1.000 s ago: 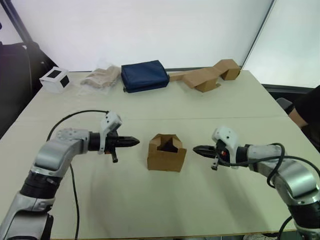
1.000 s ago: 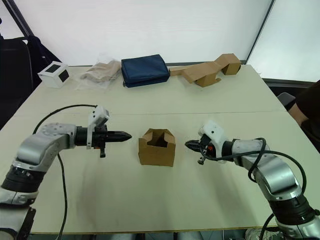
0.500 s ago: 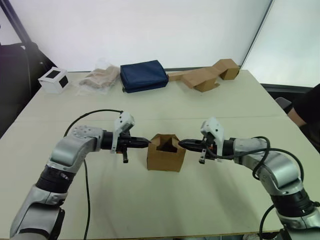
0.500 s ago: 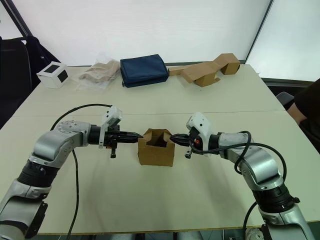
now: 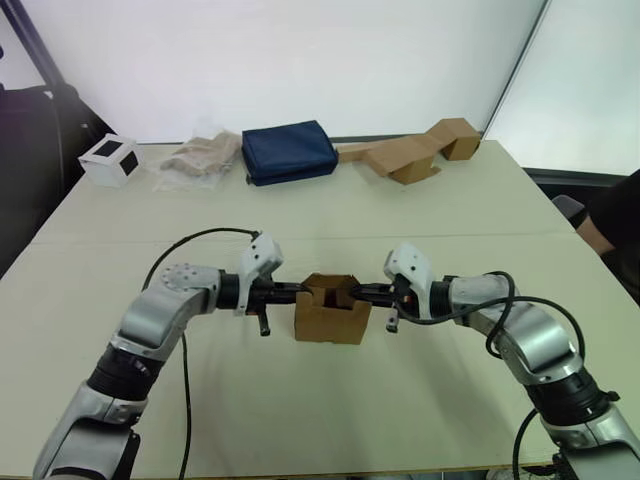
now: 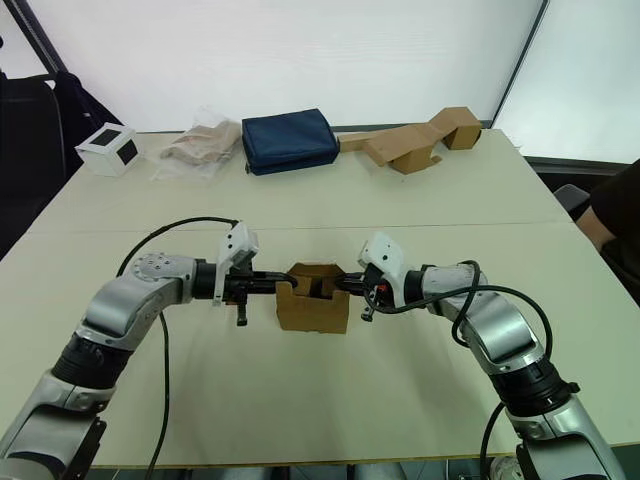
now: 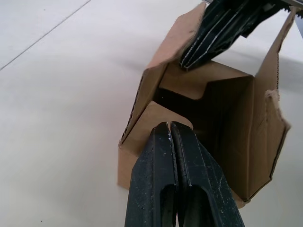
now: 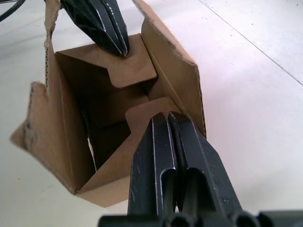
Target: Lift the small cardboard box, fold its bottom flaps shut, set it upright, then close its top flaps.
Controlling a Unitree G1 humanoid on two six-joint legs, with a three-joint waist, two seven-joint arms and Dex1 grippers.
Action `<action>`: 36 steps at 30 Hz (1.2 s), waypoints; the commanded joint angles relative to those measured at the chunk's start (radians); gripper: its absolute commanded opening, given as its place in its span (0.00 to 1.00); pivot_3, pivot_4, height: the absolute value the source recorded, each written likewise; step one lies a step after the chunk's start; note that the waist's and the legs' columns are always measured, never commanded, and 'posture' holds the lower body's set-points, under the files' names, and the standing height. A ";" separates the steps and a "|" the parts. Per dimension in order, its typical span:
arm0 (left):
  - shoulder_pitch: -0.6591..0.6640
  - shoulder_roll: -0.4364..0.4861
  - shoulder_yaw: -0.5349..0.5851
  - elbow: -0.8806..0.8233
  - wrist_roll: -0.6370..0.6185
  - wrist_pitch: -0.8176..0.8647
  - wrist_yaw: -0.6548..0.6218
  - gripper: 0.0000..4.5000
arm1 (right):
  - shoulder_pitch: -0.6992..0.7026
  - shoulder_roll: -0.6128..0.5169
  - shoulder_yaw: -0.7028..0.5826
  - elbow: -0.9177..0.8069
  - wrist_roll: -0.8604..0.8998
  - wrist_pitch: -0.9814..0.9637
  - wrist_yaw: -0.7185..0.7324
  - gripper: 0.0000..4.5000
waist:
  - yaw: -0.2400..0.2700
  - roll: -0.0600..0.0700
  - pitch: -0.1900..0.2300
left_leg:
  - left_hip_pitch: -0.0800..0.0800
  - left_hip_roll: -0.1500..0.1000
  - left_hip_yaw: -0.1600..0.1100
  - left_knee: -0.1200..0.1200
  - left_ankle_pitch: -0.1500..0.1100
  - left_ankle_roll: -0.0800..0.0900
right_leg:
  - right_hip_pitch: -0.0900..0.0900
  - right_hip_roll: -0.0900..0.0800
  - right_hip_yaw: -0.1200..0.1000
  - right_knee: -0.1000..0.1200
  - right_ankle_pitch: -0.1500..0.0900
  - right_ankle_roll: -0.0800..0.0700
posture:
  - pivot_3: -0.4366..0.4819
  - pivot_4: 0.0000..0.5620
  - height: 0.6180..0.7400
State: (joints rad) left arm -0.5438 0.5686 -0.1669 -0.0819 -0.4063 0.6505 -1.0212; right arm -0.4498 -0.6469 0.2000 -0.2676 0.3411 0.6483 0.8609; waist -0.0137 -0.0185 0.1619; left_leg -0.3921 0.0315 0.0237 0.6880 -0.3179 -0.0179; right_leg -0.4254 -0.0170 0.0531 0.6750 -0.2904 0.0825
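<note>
The small cardboard box (image 5: 332, 312) stands upright at the middle of the table with its top open. My left gripper (image 5: 304, 290) is shut, and its tip presses the box's left top flap (image 7: 154, 116) inward. From the other side my right gripper (image 5: 359, 290), also shut, pushes the right top flap (image 8: 142, 113) down into the opening. The two long top flaps (image 7: 277, 80) still stand up. In the left wrist view the right gripper (image 7: 191, 61) comes in over the far flap. The bottom flaps are hidden under the box.
Along the table's far edge lie a white box with a black square (image 5: 109, 159), a crumpled plastic bag (image 5: 200, 155), a navy pouch (image 5: 289, 151) and a long folded cardboard strip (image 5: 410, 152). A person sits at the right edge (image 5: 615, 215).
Both grippers have moved inward from either side of the box. Their shut tips now reach over its end walls and have folded the two short top flaps inward.
</note>
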 commanded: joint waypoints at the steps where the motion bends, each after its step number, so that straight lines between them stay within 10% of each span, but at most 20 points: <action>1: -0.027 -0.016 0.078 -0.003 -0.040 0.010 0.038 0.01 | -0.004 0.007 -0.031 -0.019 0.013 -0.001 -0.002 0.00 | 0.000 0.000 0.000 | 0.000 0.000 0.000 0.000 0.000 0.000 | 0.000 0.000 0.000 0.000 0.000 0.000 | 0.48 0.27 1.00; 18: -0.272 0.007 0.100 0.576 0.057 -0.205 -0.123 0.01 | -0.055 -0.106 -0.330 -0.305 0.299 0.235 -0.060 0.00 | 0.001 0.000 0.000 | 0.000 -0.001 0.000 -0.001 0.000 0.000 | 0.000 0.000 -0.001 -0.001 0.000 0.000 | 0.48 0.27 1.00; 36: -0.294 -0.168 -0.016 0.799 0.197 -0.341 -0.280 0.01 | 0.005 -0.137 0.000 -0.489 0.237 0.251 -0.133 0.00 | 0.000 0.000 0.000 | -0.001 -0.001 0.000 -0.001 0.000 0.000 | 0.000 0.000 -0.001 -0.001 0.000 0.000 | 0.48 0.27 1.00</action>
State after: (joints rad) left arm -0.8222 0.4065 -0.1814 0.7365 -0.2184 0.3232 -1.3025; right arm -0.4353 -0.7735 0.1829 -0.7619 0.6137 0.9349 0.7189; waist -0.0134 -0.0187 0.1622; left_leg -0.3930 0.0309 0.0233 0.6872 -0.3180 -0.0177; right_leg -0.4258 -0.0165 0.0523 0.6737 -0.2905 0.0825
